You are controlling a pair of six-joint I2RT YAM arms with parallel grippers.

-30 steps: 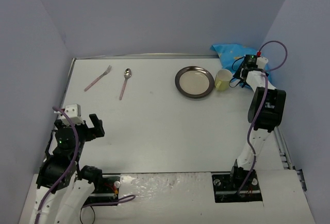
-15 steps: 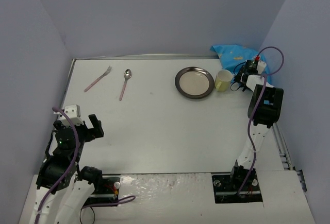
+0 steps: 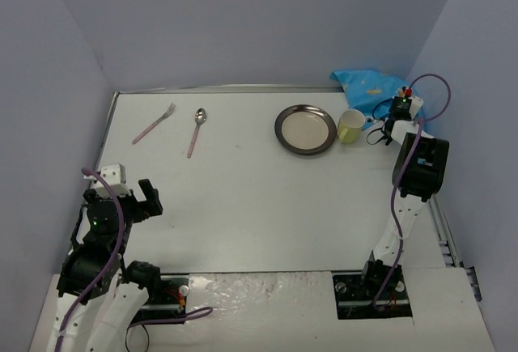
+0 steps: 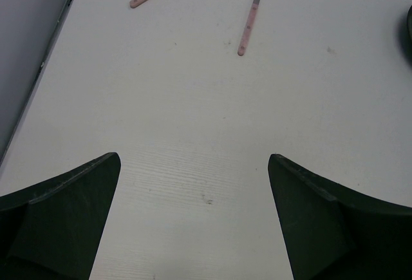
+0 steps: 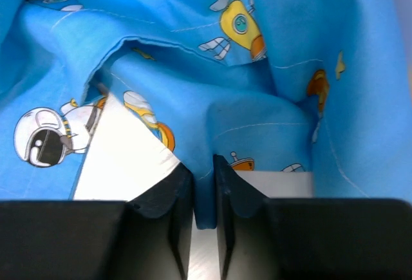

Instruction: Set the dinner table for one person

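Observation:
On the white dinner table [image 3: 259, 198] lie a pink-handled fork [image 3: 154, 123], a pink-handled spoon [image 3: 197, 130], a round metal plate [image 3: 305, 129] and a pale yellow cup [image 3: 351, 125]. A crumpled blue cartoon-printed cloth [image 3: 368, 85] lies in the far right corner. My right gripper [image 5: 203, 164] is shut on a fold of that cloth [image 5: 212, 119], pinched between the fingertips; from above the gripper [image 3: 390, 121] sits at the cloth's near edge. My left gripper [image 4: 193, 161] hovers open over bare tabletop near the left front [image 3: 146, 198], holding nothing.
Blue-grey walls close in the table on the left, back and right. The cup stands just left of the right arm's wrist, touching or nearly touching the plate's right rim. The metal table edge [image 3: 441, 222] runs along the right side.
The right gripper has moved slightly right toward the cloth and closed from wide open onto a fold of it. The left arm has not moved.

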